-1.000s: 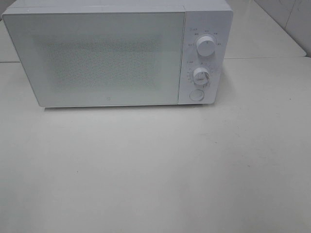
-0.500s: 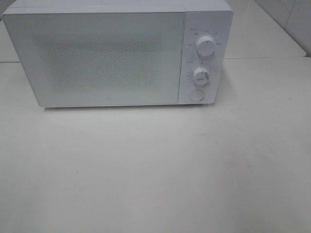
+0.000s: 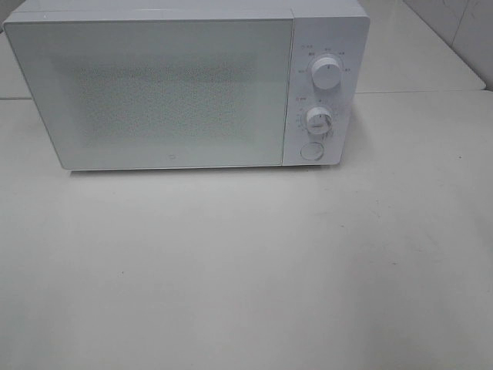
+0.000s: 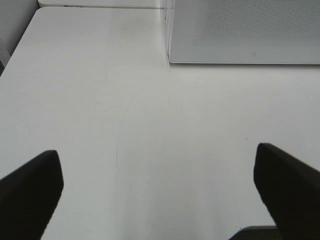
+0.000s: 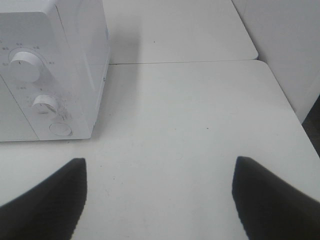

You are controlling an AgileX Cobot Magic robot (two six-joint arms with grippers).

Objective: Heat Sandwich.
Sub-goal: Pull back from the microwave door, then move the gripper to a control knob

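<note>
Left end effector and right end effector both hang wide open above the table, gripping nothing, the microwave door shut; where the sandwich sits, I cannot tell.

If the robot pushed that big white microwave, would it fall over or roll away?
Probably not. The microwave is wide and boxy and sits flat on the table, so it likely won't tip or roll. It looks bulky, so it's probably heavy and might only slide a little on that smooth surface.
</note>
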